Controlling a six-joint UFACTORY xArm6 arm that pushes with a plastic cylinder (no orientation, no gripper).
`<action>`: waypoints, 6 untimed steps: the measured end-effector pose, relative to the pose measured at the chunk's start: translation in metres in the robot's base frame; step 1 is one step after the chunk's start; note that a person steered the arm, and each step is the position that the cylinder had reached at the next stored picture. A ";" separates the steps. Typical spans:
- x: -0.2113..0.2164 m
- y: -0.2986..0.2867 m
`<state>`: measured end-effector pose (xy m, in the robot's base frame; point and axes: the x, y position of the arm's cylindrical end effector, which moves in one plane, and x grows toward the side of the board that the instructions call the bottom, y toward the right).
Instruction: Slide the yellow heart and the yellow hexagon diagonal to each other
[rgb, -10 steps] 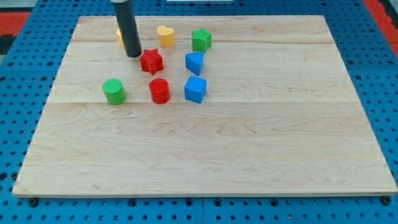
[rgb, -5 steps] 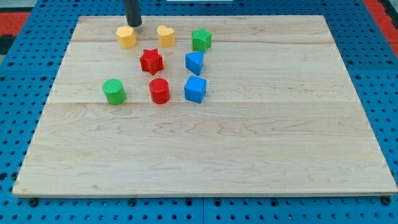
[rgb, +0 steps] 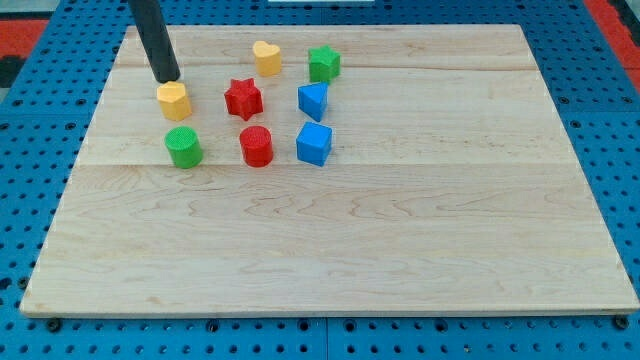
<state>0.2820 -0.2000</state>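
1. Lying across the blue pegboard (rgb: 20, 200), the wooden counter (rgb: 350, 230) carries every block in its upper-left part; no container is seen.
2. No hand is fitted; my tip (rgb: 167, 78) is set just above the yellow hexagon (rgb: 174, 101), touching or nearly so.
3. The yellow heart (rgb: 266, 58) is found up and to the view's right of the hexagon, well apart.
4. Between and around them are placed the red star (rgb: 243, 98), red cylinder (rgb: 256, 146), green cylinder (rgb: 184, 147), green star (rgb: 323, 64), and two blue blocks (rgb: 313, 100) (rgb: 314, 143).
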 end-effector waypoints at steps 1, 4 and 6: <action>-0.067 0.048; -0.039 0.154; -0.035 0.129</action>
